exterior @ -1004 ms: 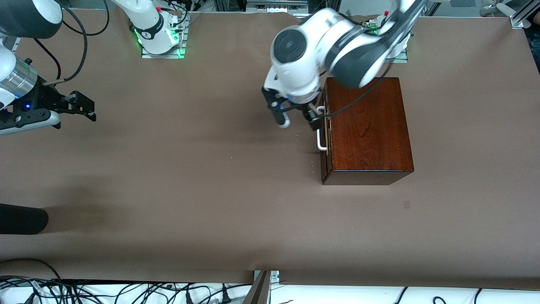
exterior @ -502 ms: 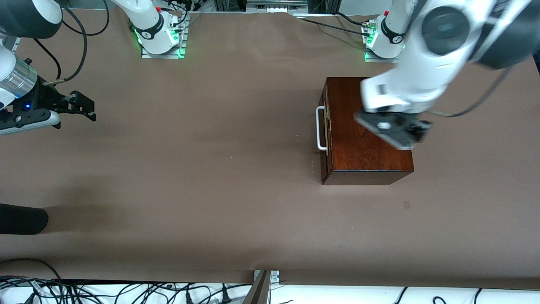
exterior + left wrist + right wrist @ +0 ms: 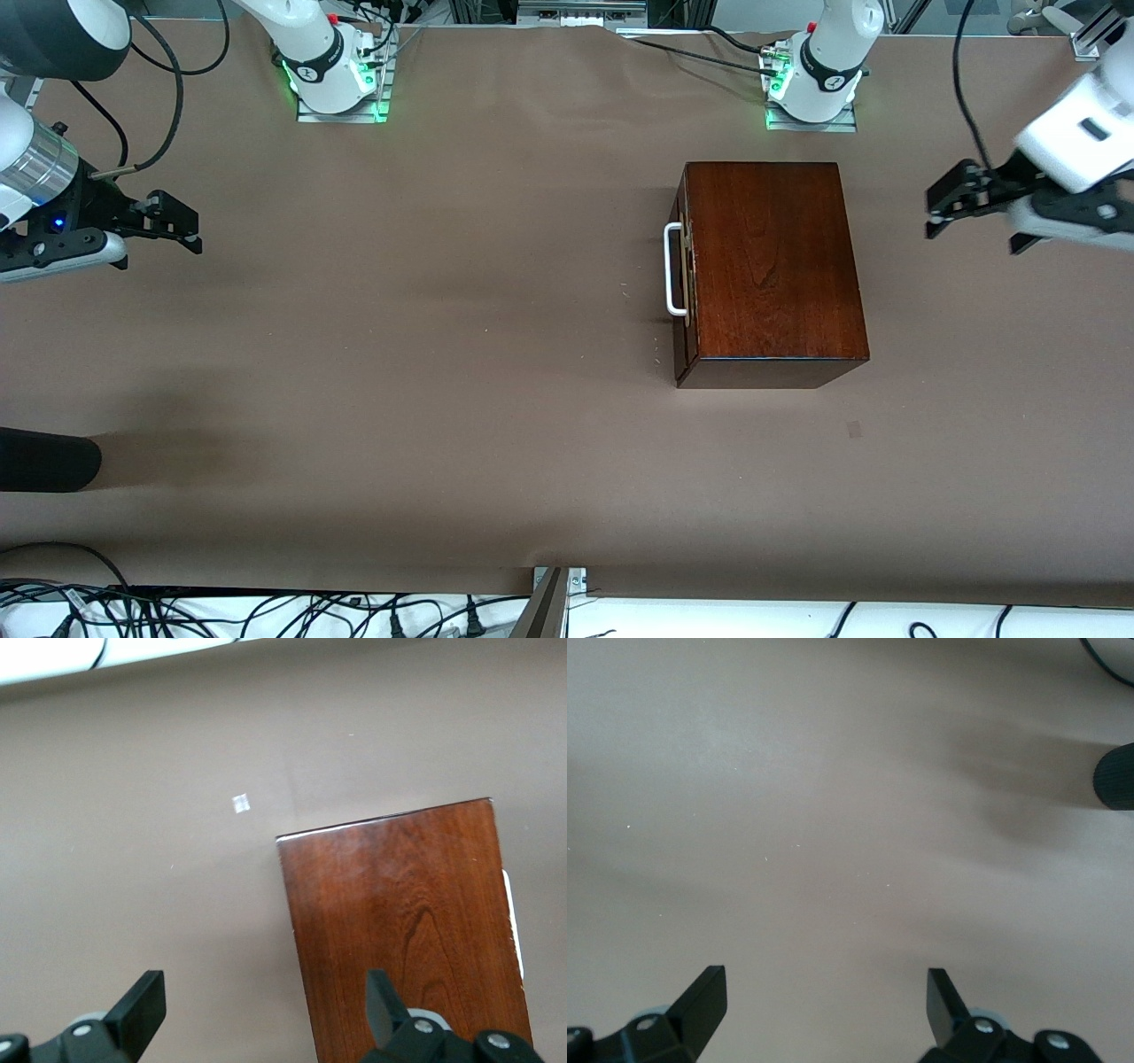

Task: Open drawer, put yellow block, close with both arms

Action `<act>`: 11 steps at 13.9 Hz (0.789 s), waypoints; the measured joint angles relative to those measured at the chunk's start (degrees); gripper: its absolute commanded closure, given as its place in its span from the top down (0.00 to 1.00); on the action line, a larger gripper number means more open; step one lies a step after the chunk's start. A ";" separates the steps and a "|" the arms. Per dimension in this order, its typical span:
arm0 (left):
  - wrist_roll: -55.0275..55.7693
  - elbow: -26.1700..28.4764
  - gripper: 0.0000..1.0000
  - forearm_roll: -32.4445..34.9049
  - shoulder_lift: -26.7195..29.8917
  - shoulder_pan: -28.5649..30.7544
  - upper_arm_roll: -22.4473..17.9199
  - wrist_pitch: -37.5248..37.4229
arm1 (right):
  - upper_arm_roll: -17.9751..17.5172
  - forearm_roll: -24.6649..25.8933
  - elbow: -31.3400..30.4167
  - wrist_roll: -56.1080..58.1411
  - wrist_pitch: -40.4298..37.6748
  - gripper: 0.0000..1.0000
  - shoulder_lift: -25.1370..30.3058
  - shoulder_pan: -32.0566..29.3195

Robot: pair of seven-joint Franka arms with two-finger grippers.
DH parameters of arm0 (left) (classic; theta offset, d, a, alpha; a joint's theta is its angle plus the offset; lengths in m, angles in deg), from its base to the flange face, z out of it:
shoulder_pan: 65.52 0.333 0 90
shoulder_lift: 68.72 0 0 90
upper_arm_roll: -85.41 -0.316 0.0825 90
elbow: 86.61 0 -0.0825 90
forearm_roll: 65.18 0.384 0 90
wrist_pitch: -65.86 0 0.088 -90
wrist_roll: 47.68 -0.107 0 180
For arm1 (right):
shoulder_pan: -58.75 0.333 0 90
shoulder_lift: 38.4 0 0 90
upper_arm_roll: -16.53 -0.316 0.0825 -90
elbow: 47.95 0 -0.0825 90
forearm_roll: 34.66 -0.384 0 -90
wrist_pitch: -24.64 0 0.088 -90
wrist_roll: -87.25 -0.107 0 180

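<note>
A brown table (image 3: pixel 461 372) is covered edge to edge by a plain mat, with the arm bases mounted along its robot edge. The dark wooden box (image 3: pixel 771 266) is positioned toward the left arm's end of the table, and the drawer (image 3: pixel 680 275) is seated fully shut in it, its white handle (image 3: pixel 673 269) turned toward the right arm's end. The left gripper (image 3: pixel 974 213) is held in the air over bare mat beside the box, apart from it, with its fingers (image 3: pixel 142 1005) spread and nothing between them. The right gripper (image 3: pixel 173 229) is parked over the right arm's end of the table, well apart from the drawer, fingers (image 3: pixel 700 997) likewise spread and empty. The yellow block is not seen in any view.
</note>
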 measured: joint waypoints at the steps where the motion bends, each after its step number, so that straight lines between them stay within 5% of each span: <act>1: 0.90 1.78 1.00 0.00 1.27 -0.01 -0.21 0.04 | 0.00 0.00 0.00 0.00 0.00 1.00 0.00 0.00; 11: 2.55 6.93 1.00 -0.08 2.23 0.00 -0.74 0.46 | 0.00 0.00 0.00 0.00 0.01 1.00 -0.03 0.00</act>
